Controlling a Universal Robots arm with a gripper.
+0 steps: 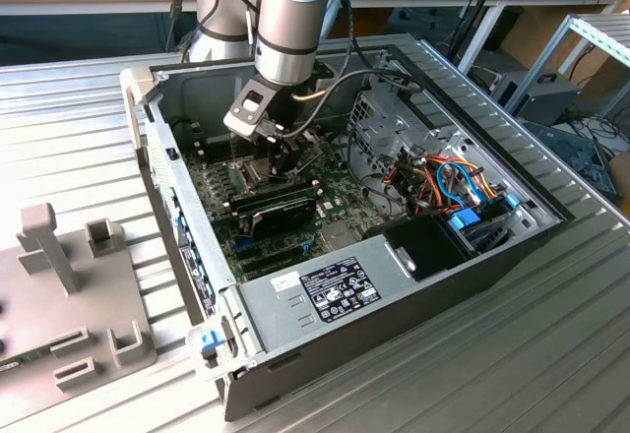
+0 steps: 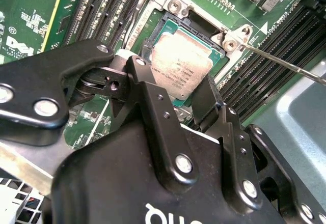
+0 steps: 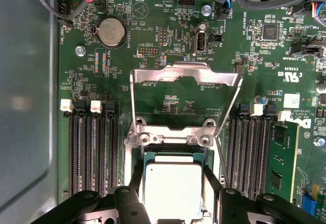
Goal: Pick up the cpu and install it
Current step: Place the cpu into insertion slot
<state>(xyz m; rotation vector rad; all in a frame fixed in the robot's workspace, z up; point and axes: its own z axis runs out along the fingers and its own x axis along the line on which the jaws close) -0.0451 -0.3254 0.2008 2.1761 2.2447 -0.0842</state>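
First wrist view places the cpu flat within the dark socket, directly beneath the hand, which straddles it across two opposite edges. Whether the hand is pinching the cpu or stands spread just clear of it cannot be told, because the contact lines are hidden behind the hand's own black links. Full seating in the socket cannot be confirmed either.

Handling, as a judgement: the cpu looks light, thin and stiff. Its dull metal top is smooth and probably slippery. The underside and the socket contacts are likely fragile, so it tolerates no tilt, drag or drop. The sound place to take hold is the two opposite side edges, keeping the chip level, with nothing pressed against the socket rim.

Edges and room: the hinged metal frame stands open just beyond the hand, joined to the socket at its hinge side. A thin lever angles away to one side of the hand. Memory slots run along both sides of the hand, near it but apart from it, and a green memory module sits farther out.

In the exterior view the arm reaches down into the open computer case, which lies on the ribbed tabletop. The case walls are well apart from the hand. The free room appears to be straight above it.
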